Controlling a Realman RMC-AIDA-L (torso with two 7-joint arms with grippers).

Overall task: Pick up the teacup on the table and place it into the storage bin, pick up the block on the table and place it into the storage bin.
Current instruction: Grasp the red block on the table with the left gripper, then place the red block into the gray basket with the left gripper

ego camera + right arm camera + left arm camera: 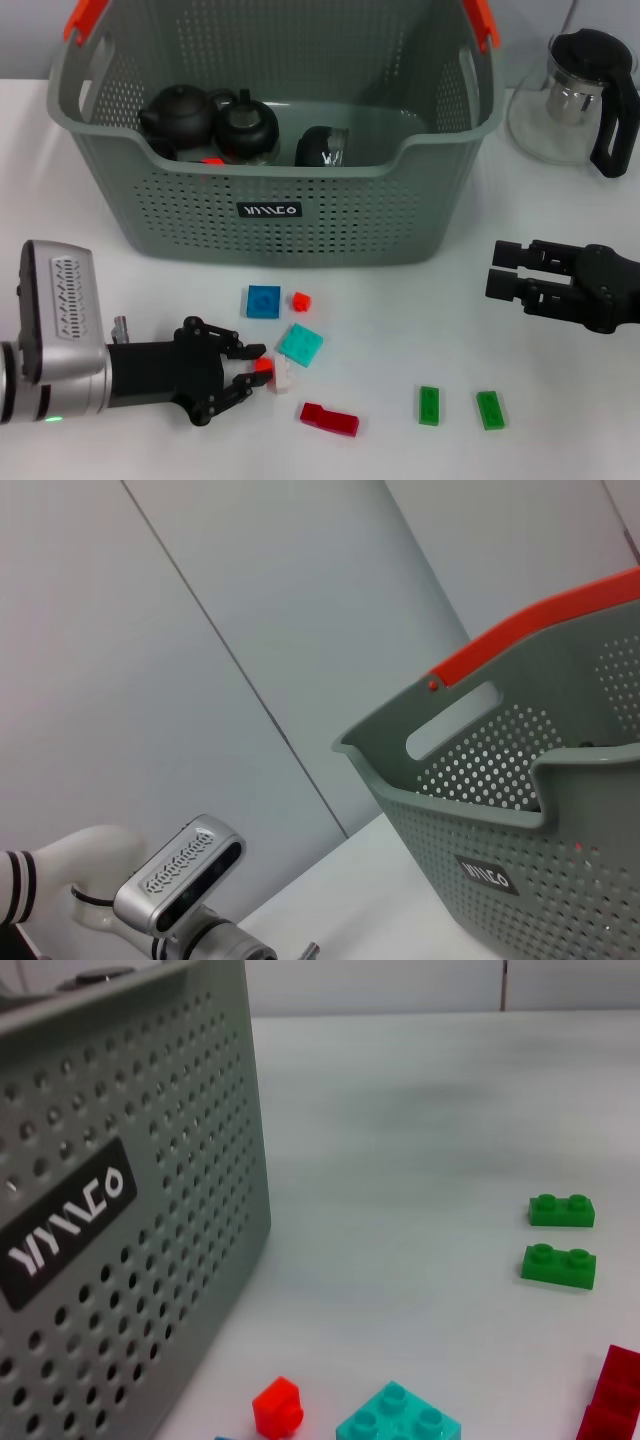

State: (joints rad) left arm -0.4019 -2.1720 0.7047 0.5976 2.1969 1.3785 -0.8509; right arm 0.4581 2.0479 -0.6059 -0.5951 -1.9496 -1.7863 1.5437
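In the head view, the left end effector (252, 368) lies low on the white desk (400, 320) in front of the storage bin (270, 215), its fingers closing on a small red block (264, 366) atop a white brick (283, 377), with blue (263, 301), teal (300, 345), red (329, 419) and green bricks (429, 405) scattered nearby; the right end effector (500, 270) hovers released at the right, near a glass teapot (580, 95), while dark teapots (180, 115) and a dark teacup (322, 147) sit inside the bin. The left wrist view shows the bin's perforated wall (120, 1210) beside a red stud block (277, 1406), a teal brick (398, 1422) and two green bricks (560, 1210). The right wrist view shows the bin's orange-red handle (540, 630) and the left arm's camera housing (180, 875).
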